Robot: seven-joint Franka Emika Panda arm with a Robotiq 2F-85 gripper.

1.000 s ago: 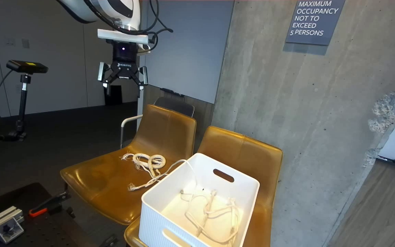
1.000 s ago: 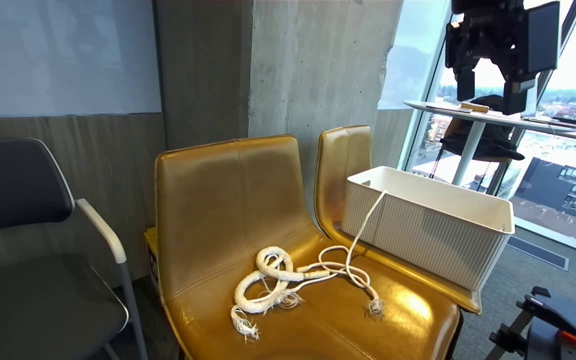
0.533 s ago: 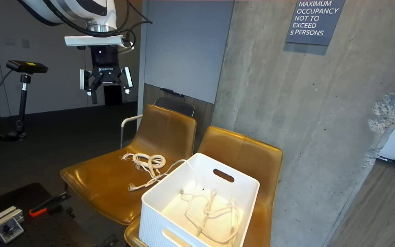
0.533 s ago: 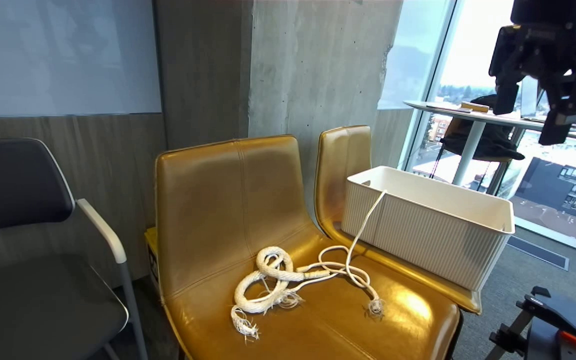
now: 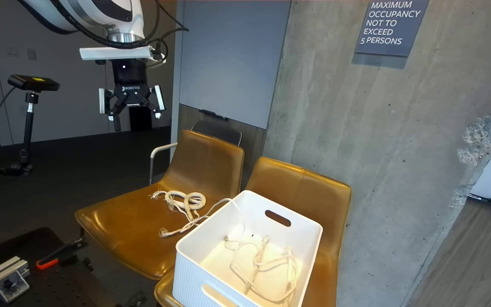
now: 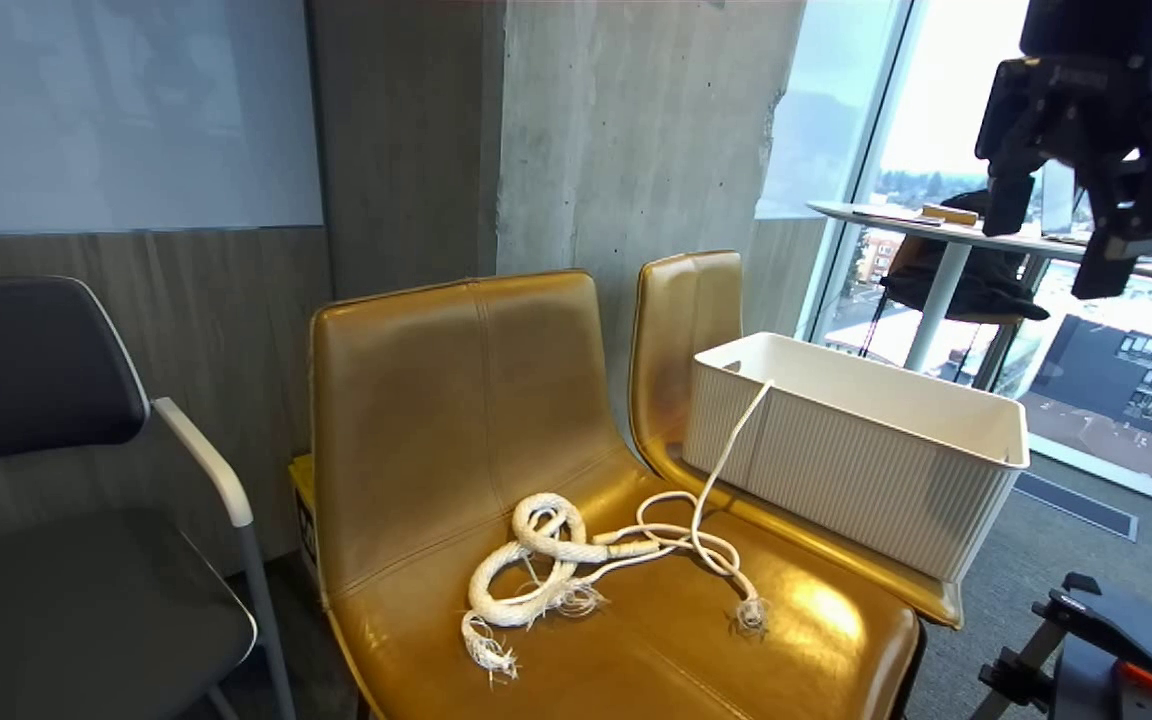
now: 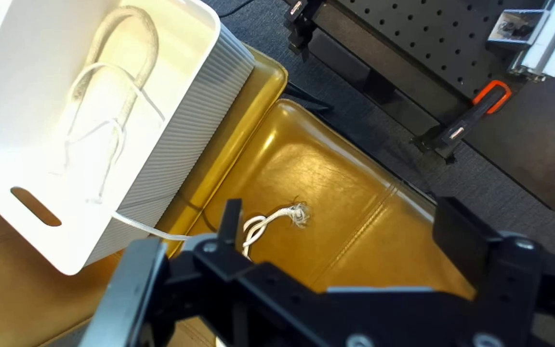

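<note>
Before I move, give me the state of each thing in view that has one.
Robotiq gripper: open, holding nothing
White ribbed bin: lidless, upright
Brown leather chair beside it: upright
Thick rope on that chair: loosely coiled, end frayed
Thick rope inside bin: bent in a U
Thin white cord: draped over the bin's rim
Orange-handled clamp: cannot tell whether tightened

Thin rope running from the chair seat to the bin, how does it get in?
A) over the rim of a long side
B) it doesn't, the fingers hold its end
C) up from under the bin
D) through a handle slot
A: in both exterior views the thin rope rises from the chair seat and crosses the bin at its long-side rim.
</note>
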